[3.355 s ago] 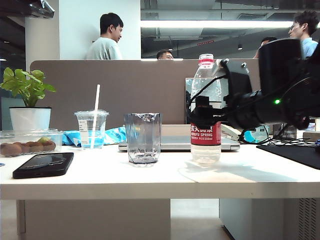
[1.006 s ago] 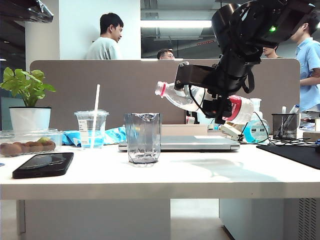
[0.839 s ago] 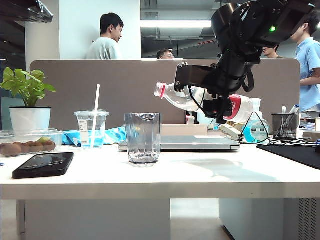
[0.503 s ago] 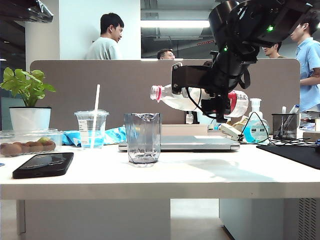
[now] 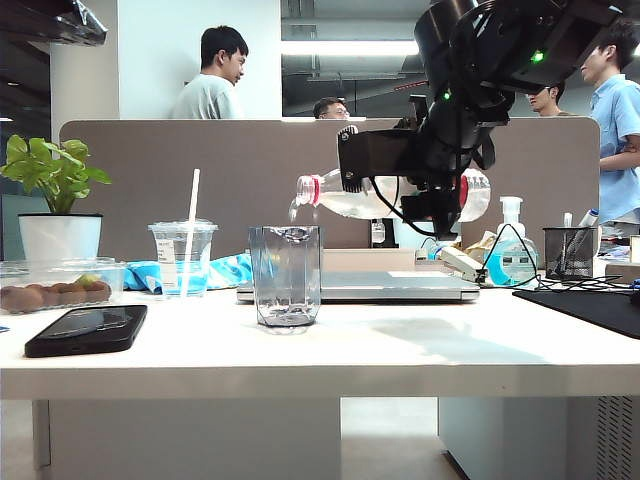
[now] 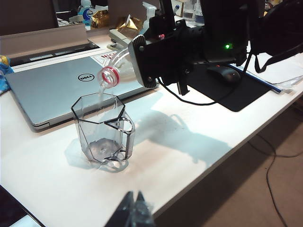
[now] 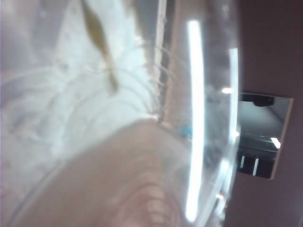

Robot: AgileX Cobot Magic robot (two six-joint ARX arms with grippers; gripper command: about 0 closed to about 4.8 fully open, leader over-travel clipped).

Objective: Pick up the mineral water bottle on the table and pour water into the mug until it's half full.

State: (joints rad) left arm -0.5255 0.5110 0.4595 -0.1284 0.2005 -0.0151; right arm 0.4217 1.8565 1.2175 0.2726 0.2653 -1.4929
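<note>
Tipped further since a second ago: mineral water bottle [image 5: 385,196] now lying level, neck shifted left over mug [image 5: 286,275], thin stream falling from mouth into it. Left gripper [image 6: 134,213] raised at left, clenched, holding nothing. Mug upright left of centre, near-empty. Right gripper [image 5: 425,195] raised right of mug, grasping bottle mid-body.

Uncapped mineral water bottle [image 5: 385,195] lies level, mouth over upright mug [image 5: 285,276].
</note>
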